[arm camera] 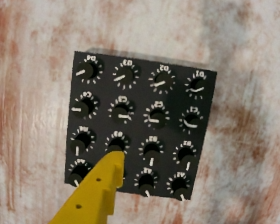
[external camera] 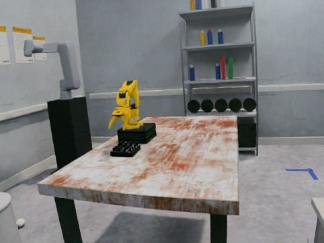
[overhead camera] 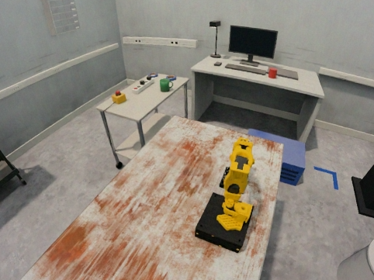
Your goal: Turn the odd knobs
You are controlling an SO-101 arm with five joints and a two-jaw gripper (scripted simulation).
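- The pincer (overhead camera: 244, 143) (external camera: 111, 122) (arm camera: 119, 155) is partly open, grasping nothing; the wrist view shows one yellow finger.
- Its tip hangs above the knob box (overhead camera: 220, 183) (external camera: 115, 153) (arm camera: 102, 125), with a gap visible from the exterior; it touches no knob.
- In the wrist view the finger covers most of A3 and overlaps the lower part of knob B3 (arm camera: 117, 144).
- The yellow arm (overhead camera: 237, 178) (external camera: 134, 97) is raised and bent, its upper part leaning out from its black base block (overhead camera: 207, 217) (external camera: 148, 135) toward the box, the finger slanting downward.
- The knob box lies flat on the rust-stained surface (overhead camera: 136, 198) (external camera: 188, 165) (arm camera: 245, 165), near the base block.
- Row D's four white lines run much alike, down to the left.
- In row C, knob C3 (arm camera: 120, 110) has its line toward the picture's right, while that of C4 (arm camera: 83, 107) lies toward the left.
- The visible lines of rows B and A point roughly downward; A3's direction is hidden.
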